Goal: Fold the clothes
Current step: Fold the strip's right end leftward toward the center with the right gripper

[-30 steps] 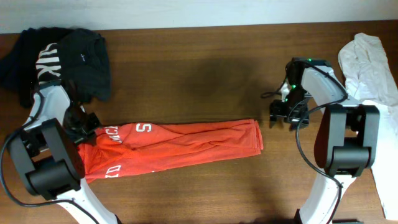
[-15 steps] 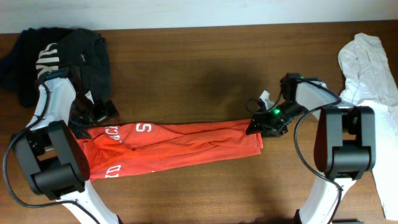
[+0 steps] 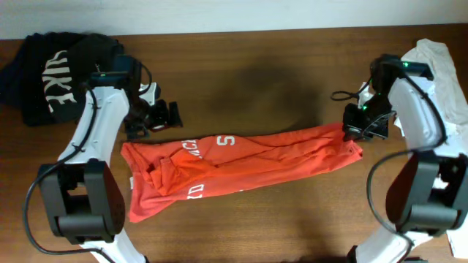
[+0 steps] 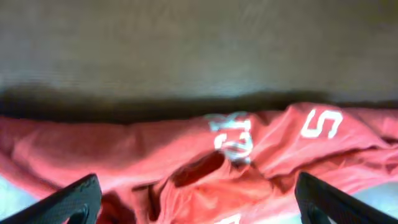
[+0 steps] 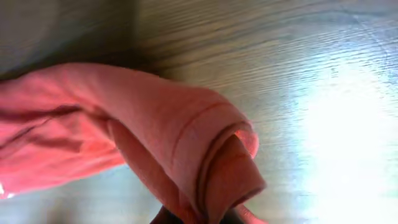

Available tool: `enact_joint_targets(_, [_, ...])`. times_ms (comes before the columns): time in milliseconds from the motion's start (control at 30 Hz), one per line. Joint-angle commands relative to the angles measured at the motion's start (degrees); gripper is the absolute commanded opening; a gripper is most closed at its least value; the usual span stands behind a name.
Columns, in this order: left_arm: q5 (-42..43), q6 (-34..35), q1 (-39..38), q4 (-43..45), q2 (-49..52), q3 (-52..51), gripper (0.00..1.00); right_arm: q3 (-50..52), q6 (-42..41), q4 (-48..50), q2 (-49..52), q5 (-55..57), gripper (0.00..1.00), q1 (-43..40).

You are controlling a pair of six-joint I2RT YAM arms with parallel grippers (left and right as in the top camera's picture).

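Orange shirt across tabletop centre; black pile (image 3: 51, 73), white pile (image 3: 449, 67) flank.

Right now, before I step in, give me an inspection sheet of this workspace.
Surface: wooden table, bare wood around the clothes.
Job's things: orange shirt stretched across the middle, rumpled at its left end; black clothes heaped at the far left; white garment at the far right.
Clutter: nothing seen.
Grippers: left pincer open above the shirt, holding nothing; right pincer shut on the shirt's right end.
Cables: black cable loops beside the right wrist.
Surroundings: pale wall behind the table.
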State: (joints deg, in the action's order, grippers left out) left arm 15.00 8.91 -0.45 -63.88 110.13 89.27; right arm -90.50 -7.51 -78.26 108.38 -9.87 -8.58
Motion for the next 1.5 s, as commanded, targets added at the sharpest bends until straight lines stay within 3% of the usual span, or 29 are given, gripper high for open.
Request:
enact_joint_targets(0, [0.24,1.77,-0.24,1.84,-0.92,0.87,0.99,-1.07,-0.48,-0.39,-3.43,1.51,0.04,7.17])
enact_joint_targets(267, [-3.41,1.75,-0.26,2.40,-0.92,0.87,0.99,-0.72,-0.59,6.86,-3.21,-4.74,0.04,25.51])
enact_joint_targets(433, [-3.43,1.75,-0.26,2.38,-0.92,0.87,0.99,2.97,-8.72,17.81,-2.99,-5.14,0.04,35.34])
enact_joint_targets(600, [-3.43,1.75,-0.26,2.36,-0.92,0.87,0.99,9.88,-14.73,28.39,-2.99,-5.20,0.04,40.85])
enact_joint_targets(733, [-3.43,1.75,-0.26,2.34,-0.92,0.87,0.99,11.21,-15.30,30.03,-2.95,-6.67,0.06,43.63])
enact_joint_targets(800, [-3.43,1.75,-0.26,2.34,-0.92,0.87,0.99,11.21,-15.30,29.97,-2.95,-6.69,0.61,45.27])
enact_joint_targets(867, [-3.43,1.73,-0.26,2.34,-0.92,0.87,0.99,10.69,-13.60,27.85,-3.04,-8.09,0.95,45.13])
enact_joint_targets(900, [-3.43,1.75,-0.26,2.34,-0.92,0.87,0.99,8.74,-11.02,24.30,-3.04,-9.49,0.99,43.82])
enact_joint_targets(967, [-3.43,1.75,-0.26,2.34,-0.92,0.87,0.99,3.37,-5.57,16.17,-3.04,-9.35,0.99,39.50])
enact_joint_targets(1000, [-3.43,1.75,-0.26,2.34,-0.92,0.87,0.99,3.06,-2.38,15.87,-3.02,-9.18,0.93,36.87])
enact_joint_targets(1100, [-3.43,1.75,-0.26,2.36,-0.92,0.87,0.99,5.60,0.20,19.58,-2.86,-9.25,0.29,35.93])
enact_joint_targets(1133, [-3.43,1.75,-0.26,2.36,-0.92,0.87,0.99,7.91,0.20,23.58,-2.84,-9.22,0.19,37.13])
enact_joint_targets(1300, [-3.43,1.73,-0.26,2.34,-0.92,0.87,0.99,18.71,-1.20,43.67,0.37,-9.44,0.13,41.57])
enact_joint_targets(1467, [-3.43,1.73,-0.26,2.12,-0.92,0.76,0.99,18.51,-3.06,46.23,5.95,-9.51,0.04,41.59])
